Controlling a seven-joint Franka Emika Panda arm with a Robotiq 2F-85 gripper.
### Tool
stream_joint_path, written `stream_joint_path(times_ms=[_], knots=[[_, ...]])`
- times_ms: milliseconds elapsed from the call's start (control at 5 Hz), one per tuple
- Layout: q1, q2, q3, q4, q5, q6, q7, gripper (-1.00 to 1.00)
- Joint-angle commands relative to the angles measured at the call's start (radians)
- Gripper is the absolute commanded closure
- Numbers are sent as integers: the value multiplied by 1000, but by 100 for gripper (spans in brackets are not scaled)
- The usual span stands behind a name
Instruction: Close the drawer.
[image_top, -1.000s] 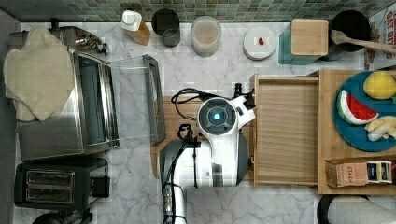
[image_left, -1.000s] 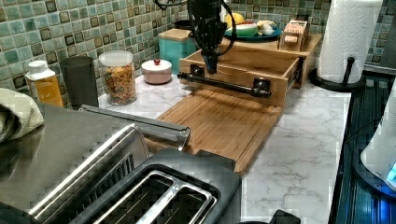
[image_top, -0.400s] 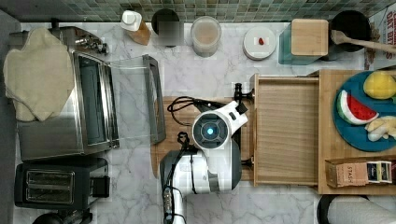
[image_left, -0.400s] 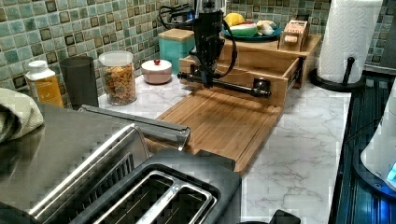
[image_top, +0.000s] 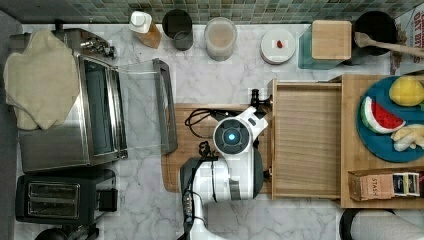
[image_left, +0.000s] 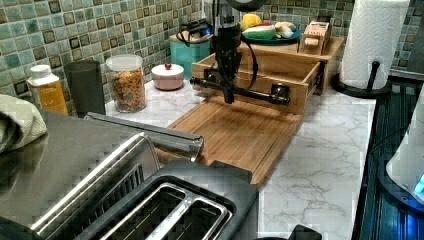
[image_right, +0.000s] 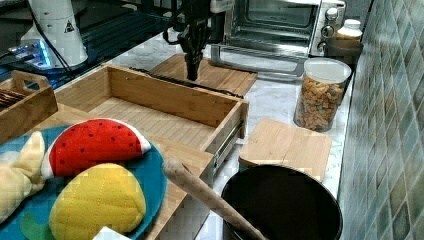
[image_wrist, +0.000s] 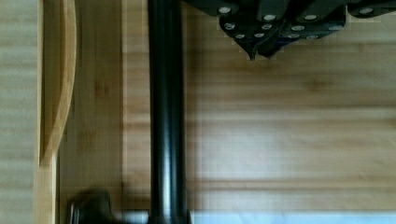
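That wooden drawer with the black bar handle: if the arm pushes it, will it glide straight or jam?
The drawer probably glides straight: a metal runner shows along its side in the right view. It is empty, so likely light. The gripper sits near the middle of the handle, so twisting seems unlikely.

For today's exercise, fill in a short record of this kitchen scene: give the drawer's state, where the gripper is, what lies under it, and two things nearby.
drawer: pulled out, its floor bare
handle: black bar across the drawer's front panel
gripper: shut, pointing down, just in front of the handle
under gripper: cutting board on the marble counter
nearby: cereal jar; toaster oven with its glass door down
task step: drawer not yet closed
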Motion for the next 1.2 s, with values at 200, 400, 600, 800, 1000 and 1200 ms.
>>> stream_joint_path(times_ms=[200, 400, 600, 800, 1000, 1200], knots=[[-79, -44, -40, -22, -76, 41, -4, 100], [-93, -51, -76, -6, -108, 30, -29, 100], [-140, -22, -108, 42, -110, 31, -142, 100], [-196, 33, -165, 110, -89, 63, -249, 100], [-253, 54, -217, 164, -37, 73, -354, 100], [-306, 49, -267, 205, -57, 58, -375, 100]])
